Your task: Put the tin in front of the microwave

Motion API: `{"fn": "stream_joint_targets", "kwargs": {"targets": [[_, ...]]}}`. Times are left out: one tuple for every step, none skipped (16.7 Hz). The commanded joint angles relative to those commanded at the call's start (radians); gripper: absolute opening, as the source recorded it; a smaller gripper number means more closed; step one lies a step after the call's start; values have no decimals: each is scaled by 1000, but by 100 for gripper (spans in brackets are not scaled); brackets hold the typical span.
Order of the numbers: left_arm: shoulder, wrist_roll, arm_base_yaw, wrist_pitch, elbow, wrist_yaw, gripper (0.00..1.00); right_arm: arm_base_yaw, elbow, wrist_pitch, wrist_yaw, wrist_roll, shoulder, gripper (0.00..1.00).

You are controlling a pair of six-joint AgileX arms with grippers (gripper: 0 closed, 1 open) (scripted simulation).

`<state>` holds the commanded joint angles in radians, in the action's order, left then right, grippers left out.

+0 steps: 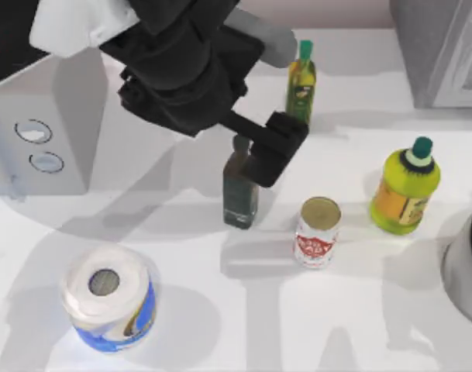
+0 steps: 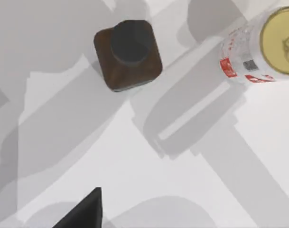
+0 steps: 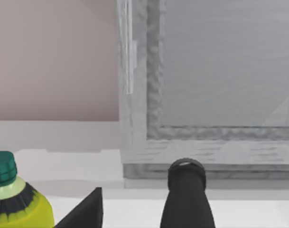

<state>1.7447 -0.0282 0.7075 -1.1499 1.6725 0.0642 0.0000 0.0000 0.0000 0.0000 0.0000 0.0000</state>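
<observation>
The left gripper, jaw state I cannot tell, should centre over the tin, avoiding the dark bottle beside it.

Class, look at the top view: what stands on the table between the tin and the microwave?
A dark square bottle stands just left of the tin, under the left gripper; from there to the microwave, bare table.

Three bottles, one tin, perhaps.
</observation>
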Motion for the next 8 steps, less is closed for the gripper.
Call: {"fn": "stream_joint_targets", "kwargs": {"targets": [[91, -3, 33, -55, 98, -3, 100, 0, 0, 0, 0, 0, 0, 100], [179, -7, 63, -106, 192, -6, 100, 0, 0, 0, 0, 0, 0, 100], [263, -10, 90, -154, 283, -9, 100, 0, 0, 0, 0, 0, 0, 100], [342, -14, 114, -199, 369, -14, 100, 0, 0, 0, 0, 0, 0, 100], [415, -17, 133, -239, 449, -18, 100, 0, 0, 0, 0, 0, 0, 100], [483, -20, 148, -275, 522, -24, 100, 0, 0, 0, 0, 0, 0, 100], [544, -23, 160, -307, 589, -30, 100, 0, 0, 0, 0, 0, 0, 100], [600, -26, 167, -335, 648, -36, 100, 0, 0, 0, 0, 0, 0, 100]]}}
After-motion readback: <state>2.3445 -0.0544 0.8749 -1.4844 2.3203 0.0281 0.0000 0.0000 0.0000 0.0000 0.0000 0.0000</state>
